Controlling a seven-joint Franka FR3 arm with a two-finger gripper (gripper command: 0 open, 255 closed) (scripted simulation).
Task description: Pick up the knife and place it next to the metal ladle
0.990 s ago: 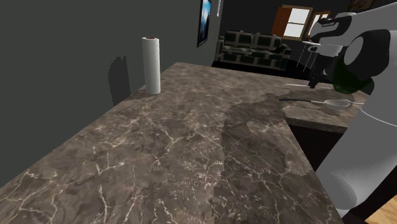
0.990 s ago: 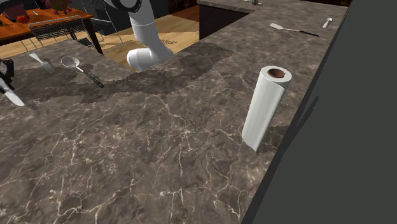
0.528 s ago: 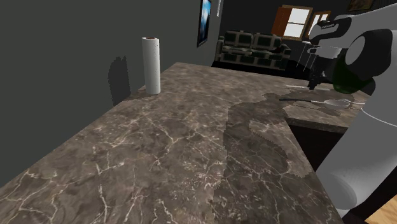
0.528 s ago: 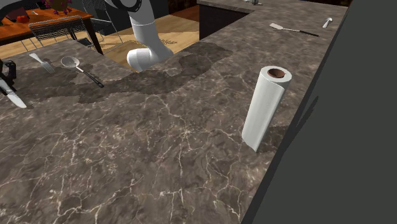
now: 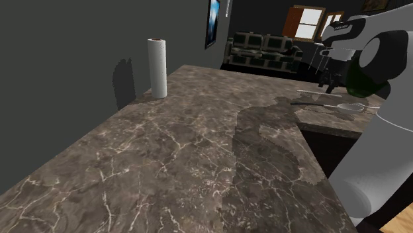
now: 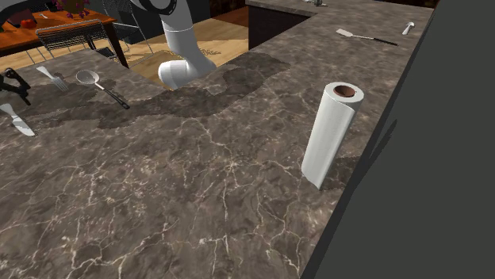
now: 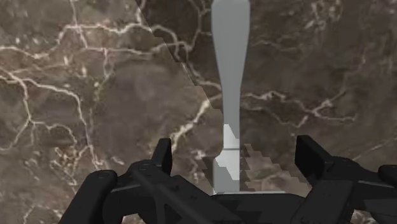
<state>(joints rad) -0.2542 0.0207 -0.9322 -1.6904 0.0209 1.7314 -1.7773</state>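
A pale grey knife [image 6: 17, 121] lies flat on the dark marble counter [image 6: 206, 182], near the second exterior view's left edge. My black gripper [image 6: 11, 79] hangs just above it, open and holding nothing. In the wrist view the knife [image 7: 228, 63] runs out from between the two spread fingers [image 7: 162, 156], which do not touch it. The metal ladle [image 6: 94, 82], with a round bowl and a dark handle, rests on the counter a short way to the right of the knife. From the shoulder view the gripper [image 5: 329, 81] sits beside the ladle [image 5: 349, 106].
A paper towel roll [image 6: 329, 135] stands upright by the dark wall. A fork-like utensil [image 6: 53, 77] lies next to the ladle. A spatula [image 6: 363, 36] and a spoon [image 6: 408, 28] lie at the counter's far end. A wooden dining table [image 6: 47, 24] stands beyond the edge.
The fingers have gone from shut on the knife to open. The knife now lies free on the counter, and the gripper is still low above it.
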